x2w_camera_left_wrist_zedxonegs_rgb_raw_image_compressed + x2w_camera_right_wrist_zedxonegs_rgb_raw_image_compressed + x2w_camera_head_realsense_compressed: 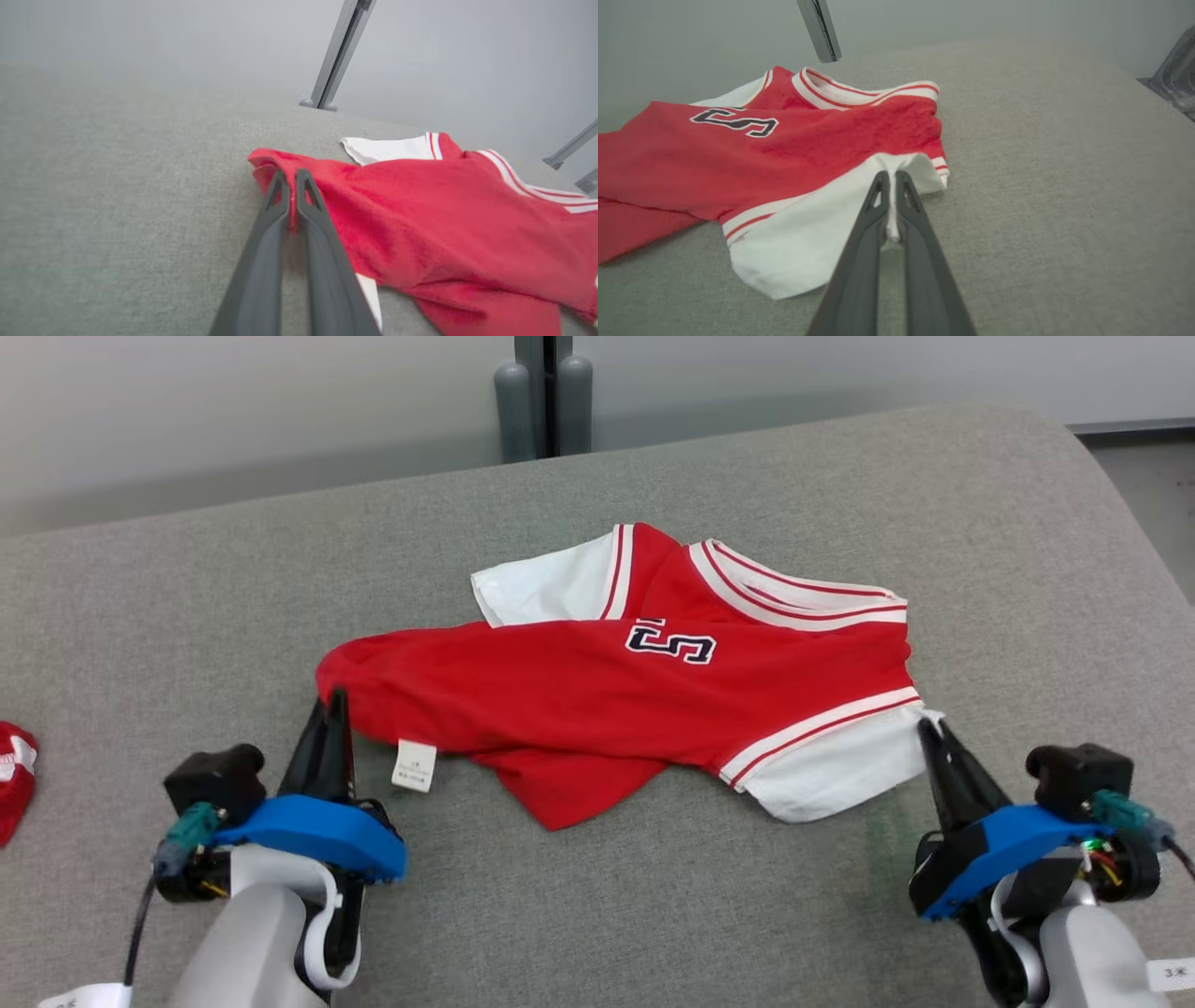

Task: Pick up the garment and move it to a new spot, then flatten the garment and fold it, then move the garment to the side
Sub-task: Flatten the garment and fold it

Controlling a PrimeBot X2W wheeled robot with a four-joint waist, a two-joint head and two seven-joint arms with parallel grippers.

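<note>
Across the grey padded surface [653,915], as our head camera sees it, the red and white garment [607,700] lies rumpled in the middle with its number patch facing up. Our left gripper [333,705] meets the garment's red left end, just beside a small white care label [414,765]. Our right gripper [929,728] meets the near white sleeve [840,770]. A second red cloth [14,775] sits at the left edge, well apart.

Along our left wrist, the two dark fingers [275,205] are clenched on a pinch of red fabric at the garment's end, with the rest trailing off to the right.

Along our right wrist, the fingers [873,205] are clenched on the edge of the white sleeve, and a sliver of cloth shows between them.

We judge this to be the lift before moving the garment. To do it well, we should raise both arms evenly, draw them gently apart so the folded-under hem drops free, and avoid tugging hard enough to slip either small pinch. We should set it down away from the second cloth.
</note>
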